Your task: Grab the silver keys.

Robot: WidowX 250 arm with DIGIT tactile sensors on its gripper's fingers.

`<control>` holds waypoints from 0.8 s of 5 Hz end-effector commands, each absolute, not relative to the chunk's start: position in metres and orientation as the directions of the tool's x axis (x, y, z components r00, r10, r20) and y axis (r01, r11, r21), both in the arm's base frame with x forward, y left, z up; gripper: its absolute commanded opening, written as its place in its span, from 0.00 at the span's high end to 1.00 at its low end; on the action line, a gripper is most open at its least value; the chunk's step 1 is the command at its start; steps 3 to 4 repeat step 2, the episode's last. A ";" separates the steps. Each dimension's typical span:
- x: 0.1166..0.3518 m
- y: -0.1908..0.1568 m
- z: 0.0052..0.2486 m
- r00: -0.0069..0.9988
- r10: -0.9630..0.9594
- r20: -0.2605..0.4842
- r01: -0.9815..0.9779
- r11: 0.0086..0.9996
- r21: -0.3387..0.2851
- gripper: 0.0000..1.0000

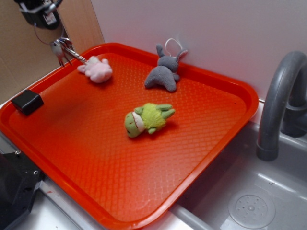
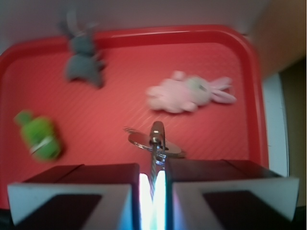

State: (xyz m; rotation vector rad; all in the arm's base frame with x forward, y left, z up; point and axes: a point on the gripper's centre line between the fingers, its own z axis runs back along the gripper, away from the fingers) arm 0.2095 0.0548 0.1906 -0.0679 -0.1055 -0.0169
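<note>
**Keys pinched and airborne, but only by a thin ring**

The pincer (image 2: 152,184) is clenched on the silver keys (image 2: 156,143), which hang in the air above the far left corner of the red tray (image 1: 206,143), near the pink plush rabbit (image 1: 97,70).

The risk, as I judge it, is a slip: the pads seem to nip just the keys' thin wire ring, so a jolt or swing could let the bunch twist free and fall onto the tray or the rabbit.

The wrist view shows the jaws nearly touching, with the ring wedged between them and the keys dangling beyond. The exterior view hides that contact but shows the keys lifted clear of the tray, along with the small black box (image 1: 27,101), the grey plush (image 1: 164,72), the green plush (image 1: 147,118) and the sink tap (image 1: 280,100).
</note>
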 end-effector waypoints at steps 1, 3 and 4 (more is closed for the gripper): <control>0.194 0.030 0.214 0.985 -0.135 0.110 0.140 0.989 -0.037 1.00; 0.195 0.032 0.210 0.985 -0.129 0.114 0.133 0.991 -0.031 1.00; 0.195 0.032 0.210 0.985 -0.129 0.114 0.133 0.991 -0.031 1.00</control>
